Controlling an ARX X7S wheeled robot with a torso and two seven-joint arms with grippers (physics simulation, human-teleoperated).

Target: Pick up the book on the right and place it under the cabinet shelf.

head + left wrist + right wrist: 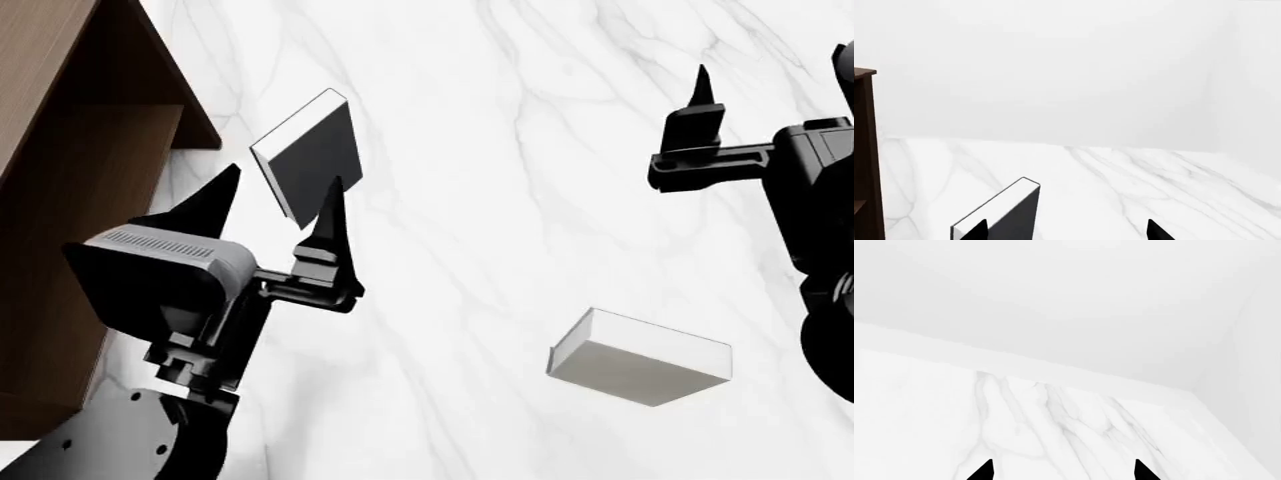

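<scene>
1. Head view: the left gripper (280,205) is hovering over the marble table (507,150) with its jaws spread wide and nothing between them. A dark-covered book (314,150) is standing just ahead of its fingertips, near the right-hand one, not touching as far as I can tell. The dark brown cabinet shelf (80,150) is standing just off the gripper's left side.
2. Head view: the right gripper (701,100) is showing only one black finger clearly at the frame edge, so I cannot tell how its jaws are standing here. The light grey book (641,357), the one on the right, is standing upright on the table, well behind that gripper and towards the robot, apart from both arms.
3. Left wrist view: the two fingertips (974,231) are sitting far apart, holding nothing. The dark book (1004,212) is sitting by one tip, and a strip of the cabinet (866,150) is showing at the edge.
4. Right wrist view: the right gripper (1061,471) is pointing over bare marble (1054,415), tips (984,471) spread apart, nothing gripped. The grey book is not showing here.
</scene>
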